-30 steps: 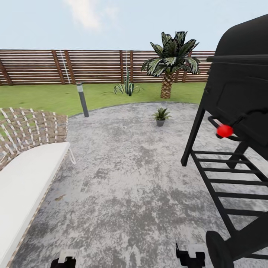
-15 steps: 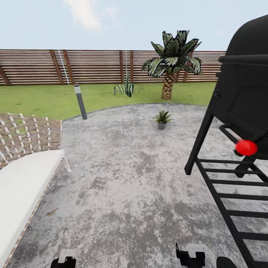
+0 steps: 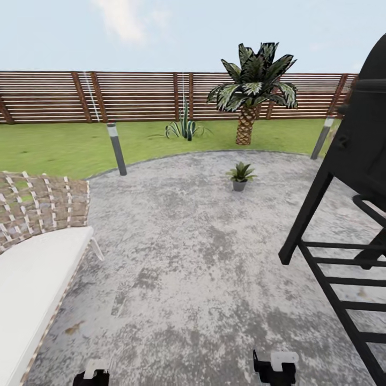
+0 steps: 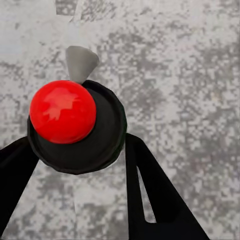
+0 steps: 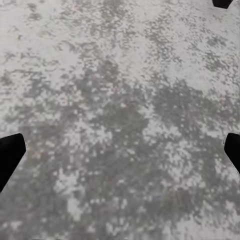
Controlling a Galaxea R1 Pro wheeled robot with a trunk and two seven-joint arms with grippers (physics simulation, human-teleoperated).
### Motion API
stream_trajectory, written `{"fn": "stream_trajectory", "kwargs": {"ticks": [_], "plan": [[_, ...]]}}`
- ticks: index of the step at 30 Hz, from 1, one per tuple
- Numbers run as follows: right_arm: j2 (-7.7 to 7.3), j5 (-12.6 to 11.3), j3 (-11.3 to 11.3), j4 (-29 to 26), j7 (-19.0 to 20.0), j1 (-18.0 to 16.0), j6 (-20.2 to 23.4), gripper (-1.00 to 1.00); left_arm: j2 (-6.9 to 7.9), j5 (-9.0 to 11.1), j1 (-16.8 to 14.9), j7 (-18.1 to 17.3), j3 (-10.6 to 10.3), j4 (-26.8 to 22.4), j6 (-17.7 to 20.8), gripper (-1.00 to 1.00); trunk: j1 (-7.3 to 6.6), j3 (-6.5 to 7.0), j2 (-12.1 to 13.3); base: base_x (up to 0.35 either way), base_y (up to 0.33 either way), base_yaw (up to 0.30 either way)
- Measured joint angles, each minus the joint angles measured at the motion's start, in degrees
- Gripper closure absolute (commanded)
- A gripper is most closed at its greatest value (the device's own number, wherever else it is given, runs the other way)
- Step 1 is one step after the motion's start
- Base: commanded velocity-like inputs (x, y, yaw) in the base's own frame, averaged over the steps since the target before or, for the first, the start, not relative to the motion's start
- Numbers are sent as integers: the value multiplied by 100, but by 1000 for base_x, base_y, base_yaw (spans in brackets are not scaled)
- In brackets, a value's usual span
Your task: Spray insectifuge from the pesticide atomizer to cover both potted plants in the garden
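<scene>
We observe the robot standing on the round mottled grey stone patio (image 3: 203, 257) of the garden, facing the slatted brown wooden fence (image 3: 139, 96) across a strip of green lawn (image 3: 64, 142). One potted plant (image 3: 240, 176), a low green rosette in a small grey pot, sits on the patio ahead and slightly to the right, well apart from the robot and near the far edge of the stone. Beyond it on the lawn stands a palm (image 3: 252, 88) with a scaly brown trunk, and a spiky green plant (image 3: 185, 127) grows near the fence. A grey bollard lamp (image 3: 117, 148) stands at the patio edge to the left, and a second post (image 3: 322, 137) shows at the right. A black grill on a slatted frame (image 3: 348, 225) occupies the right side, and a wicker chair with a white cushion (image 3: 37, 252) the left. In the left wrist view, we note the left gripper (image 4: 80, 150) closed around the pesticide atomizer (image 4: 75, 125), seen from above: a red top on a dark round body with a pale nozzle, black fingers (image 4: 155, 200) at either side. In the right wrist view, the right gripper (image 5: 120, 152) holds nothing; its dark fingertips (image 5: 9, 155) stand wide apart at the margins, over bare stone. In the head view, the tops of both arms sit low at the bottom edge.
</scene>
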Motion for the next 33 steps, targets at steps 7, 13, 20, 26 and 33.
{"fn": "stream_trajectory", "kwargs": {"ticks": [7, 13, 20, 26, 33], "plan": [[-1, 0, 0, 0, 0, 0, 0, -100, 0, 0, 0, 2, 1, -1, 0, 100, 0, 0, 0, 339, 4, 0], [-1, 0, 0, 0, 0, 0, 0, -100, 0, 0, 0, 1, 1, 0, 0, 100, 0, 0, 0, 340, 0, 0], [-11, 2, -2, 91, 0, 0, 0, -100, 0, 0, 0, 0, 0, 0, 0, 100, 0, 0, 0, 340, 0, 0], [-21, 7, 3, 348, 0, 0, -9, -100, 0, 0, 0, 1, 0, 0, 0, 100, 0, 0, 0, 340, 0, 0], [-34, 1, 6, 368, -2, 0, -9, -100, 0, 0, 0, 1, -1, 0, 0, 100, 0, 0, 0, 340, 0, 0]]}}
